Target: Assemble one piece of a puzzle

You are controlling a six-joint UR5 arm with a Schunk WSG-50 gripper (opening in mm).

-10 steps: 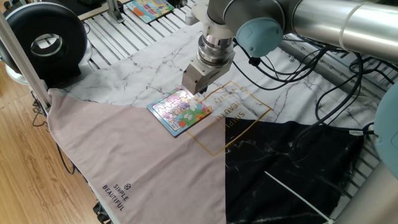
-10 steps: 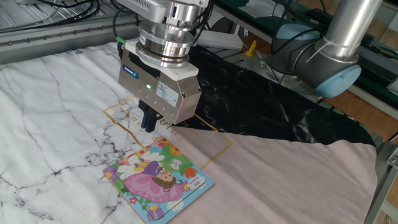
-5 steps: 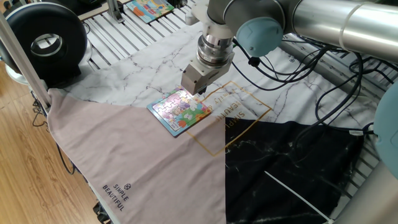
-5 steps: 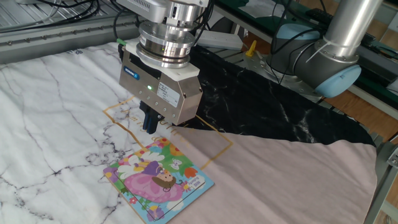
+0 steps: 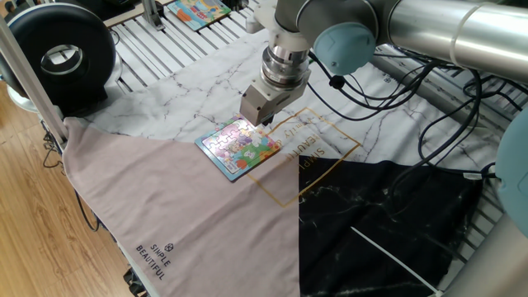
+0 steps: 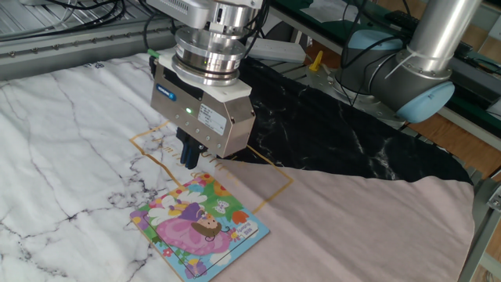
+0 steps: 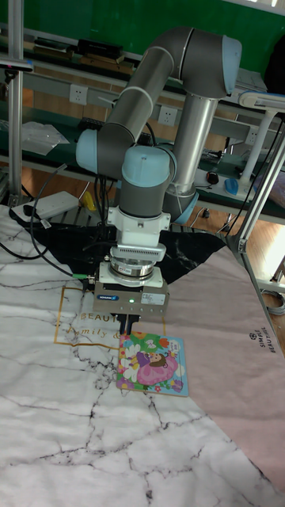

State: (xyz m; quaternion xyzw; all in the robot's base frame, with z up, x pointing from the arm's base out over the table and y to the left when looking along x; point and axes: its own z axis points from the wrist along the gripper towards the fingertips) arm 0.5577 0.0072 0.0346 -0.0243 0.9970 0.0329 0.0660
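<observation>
The puzzle (image 5: 239, 148) (image 6: 200, 225) (image 7: 153, 364) lies flat where the marble-print cloth meets the pink cloth, blue-rimmed with a pink and green cartoon picture. My gripper (image 6: 188, 161) (image 7: 127, 325) (image 5: 264, 123) hangs just above the cloth at the puzzle's far corner, pointing straight down. Its dark fingers (image 6: 189, 150) stand close together, and I see nothing between them. The piece does not show in any view; the gripper body hides the fingertips in one fixed view.
Another colourful board (image 5: 196, 11) lies at the far edge on the slatted table. A black round device (image 5: 62, 58) stands at the left corner. Cables (image 5: 429, 99) trail behind the arm. A black cloth (image 5: 388, 223) covers the right side.
The gripper has hardly moved. The puzzle has not moved.
</observation>
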